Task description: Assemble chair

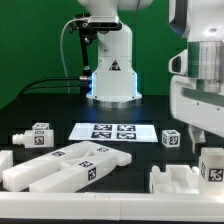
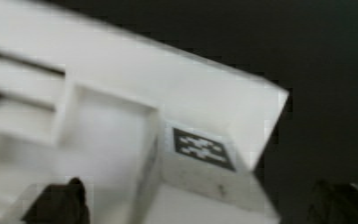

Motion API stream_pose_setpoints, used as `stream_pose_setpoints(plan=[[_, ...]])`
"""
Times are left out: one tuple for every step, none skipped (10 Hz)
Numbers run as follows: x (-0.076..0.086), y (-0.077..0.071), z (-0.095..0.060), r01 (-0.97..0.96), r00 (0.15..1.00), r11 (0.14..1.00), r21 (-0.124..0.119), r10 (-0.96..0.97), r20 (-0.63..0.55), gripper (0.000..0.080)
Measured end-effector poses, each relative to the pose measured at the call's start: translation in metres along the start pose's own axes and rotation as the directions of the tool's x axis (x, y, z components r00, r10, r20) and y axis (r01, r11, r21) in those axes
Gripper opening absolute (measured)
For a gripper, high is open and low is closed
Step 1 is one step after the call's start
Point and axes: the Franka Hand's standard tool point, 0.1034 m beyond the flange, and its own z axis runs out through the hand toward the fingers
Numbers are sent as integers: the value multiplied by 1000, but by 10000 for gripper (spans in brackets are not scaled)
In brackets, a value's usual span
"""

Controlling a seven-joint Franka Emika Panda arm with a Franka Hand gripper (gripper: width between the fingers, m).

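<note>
Gripper (image 2: 202,205): dark fingers (image 2: 60,203) spread wide apart.
Chair piece (image 2: 140,110): white blocky plastic, square tag (image 2: 201,147), under the gripper.

The exterior view is slightly soft and unevenly lit, with white chair parts (image 1: 70,165) bright against the black table (image 1: 30,110). A blue glow tints the robot base (image 1: 108,78). The wrist view is heavily blurred.

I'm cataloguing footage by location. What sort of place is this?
Probably a robotics lab bench: a robot arm's base, the marker board, and tagged white chair parts on a black table.
</note>
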Motion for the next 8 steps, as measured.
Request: stream_pose_setpoints(plan=[[0,1,1,11,1000,1000,-4,-11,2,646],[1,1,1,80,997,997,-4,-80,0,646],[1,1,1,146,989,989,-4,-146,0,649],[3,2,0,320,947,947,-15,-320,-10,649],[7,1,-1,583,812,812,-36,-584,-16,649],[10,0,-2,709,704,704,-33,-710,-10,649],[10,0,-2,679,734,734,-30,-680,-10,649],[10,0,-2,664,748,747,-30,-664,-11,526]])
